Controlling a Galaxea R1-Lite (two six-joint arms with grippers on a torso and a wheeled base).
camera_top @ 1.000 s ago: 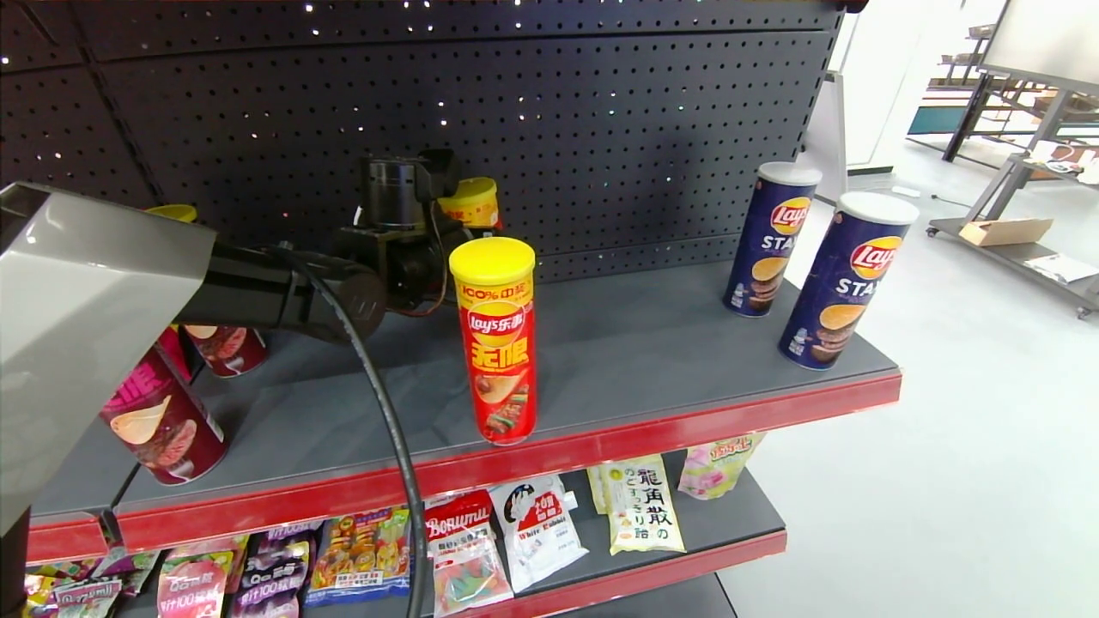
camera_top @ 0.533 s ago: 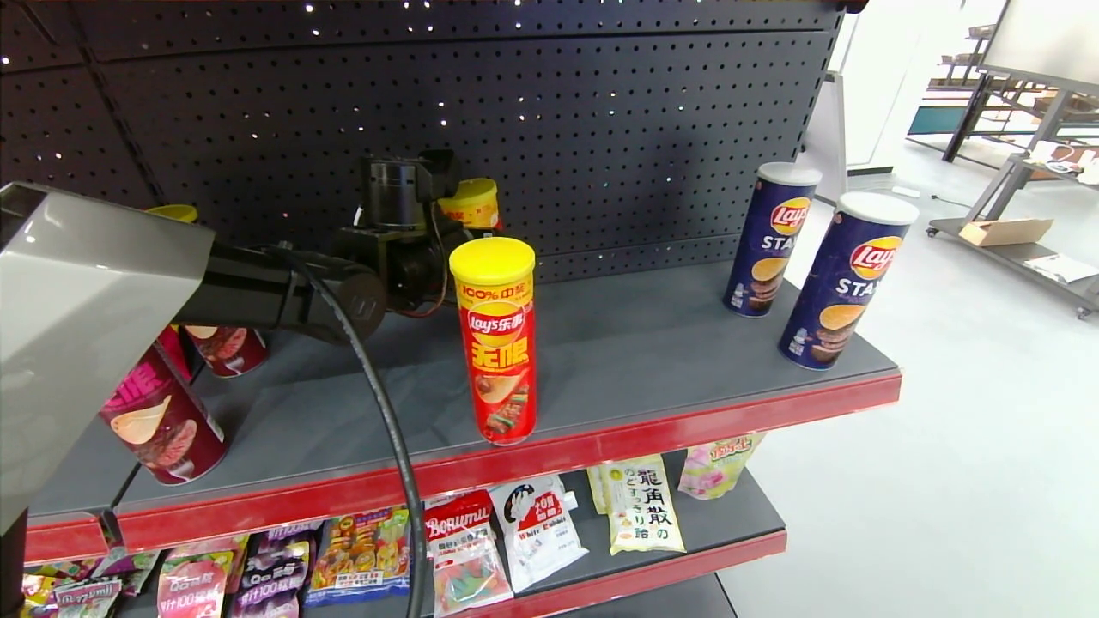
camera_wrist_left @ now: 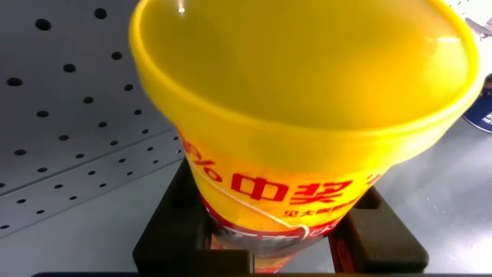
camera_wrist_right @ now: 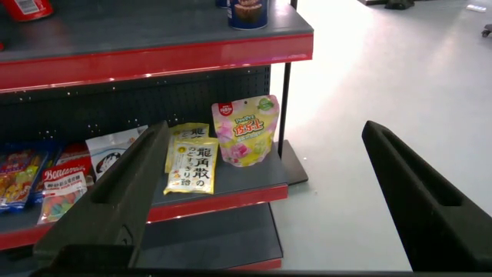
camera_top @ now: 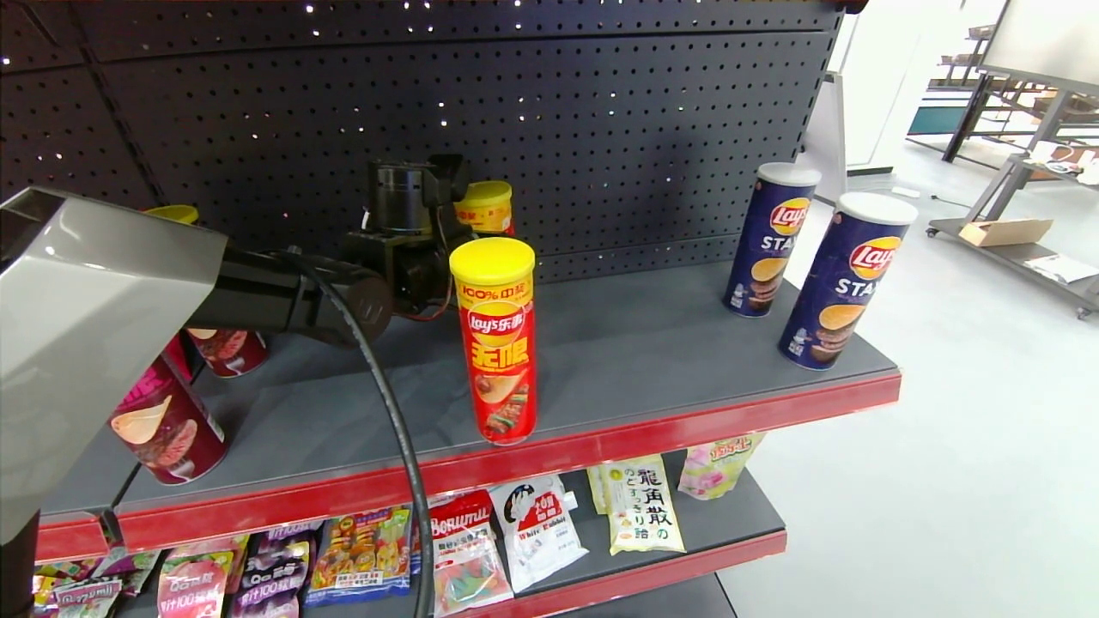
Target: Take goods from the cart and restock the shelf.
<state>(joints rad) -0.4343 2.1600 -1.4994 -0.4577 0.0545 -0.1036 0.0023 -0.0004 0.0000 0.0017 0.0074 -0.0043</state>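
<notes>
Can of chips [camera_top: 487, 206] with yellow lid, upper centre-left of the head view, at the back of the shelf [camera_top: 652, 360] by the pegboard [camera_top: 601, 129], gripped in left gripper [camera_wrist_left: 273, 245] jaws, right gripper [camera_wrist_right: 269, 192] jaws open, empty.

The head camera looked forward and down from above the upper shelf [camera_top: 652, 360] at middling range, facing the pegboard [camera_top: 558, 112], with the lower shelf [camera_top: 745, 508] showing under the upper shelf's red front edge. The left wrist camera sat very close over the rear yellow-lidded can [camera_wrist_left: 307, 100], facing the same pegboard [camera_wrist_left: 69, 115]; the head view shared that can [camera_top: 487, 206], near the upper shelf's back edge. The right wrist camera hung low and farther off, facing the lower shelf [camera_wrist_right: 254, 185]; its pale yellow bag [camera_wrist_right: 191, 158] was the same pale yellow bag [camera_top: 640, 506] seen from the head
</notes>
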